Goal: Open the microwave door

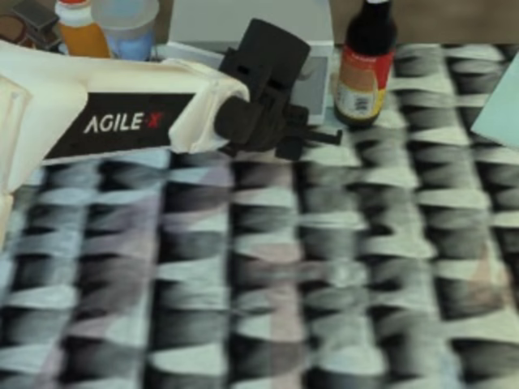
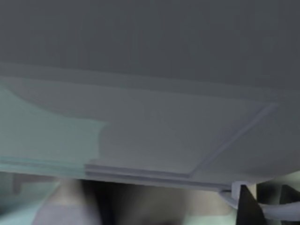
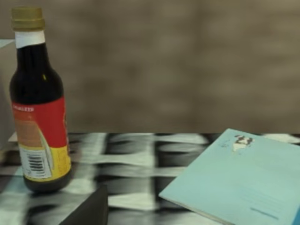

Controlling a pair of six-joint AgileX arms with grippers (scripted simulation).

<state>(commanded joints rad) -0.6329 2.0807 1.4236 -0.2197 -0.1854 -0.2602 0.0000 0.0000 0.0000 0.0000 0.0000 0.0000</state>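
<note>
Right against the microwave (image 1: 243, 24) front, left gripper (image 1: 312, 139).

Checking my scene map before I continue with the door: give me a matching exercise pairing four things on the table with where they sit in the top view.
Things:
1. microwave
2. dark sauce bottle
3. light blue book
4. orange bottle

Places:
A. right edge
B. far left corner
C. far middle, behind the left end effector
D. just right of the microwave

Pairs: 1-C, 2-D, 3-A, 4-B
</note>
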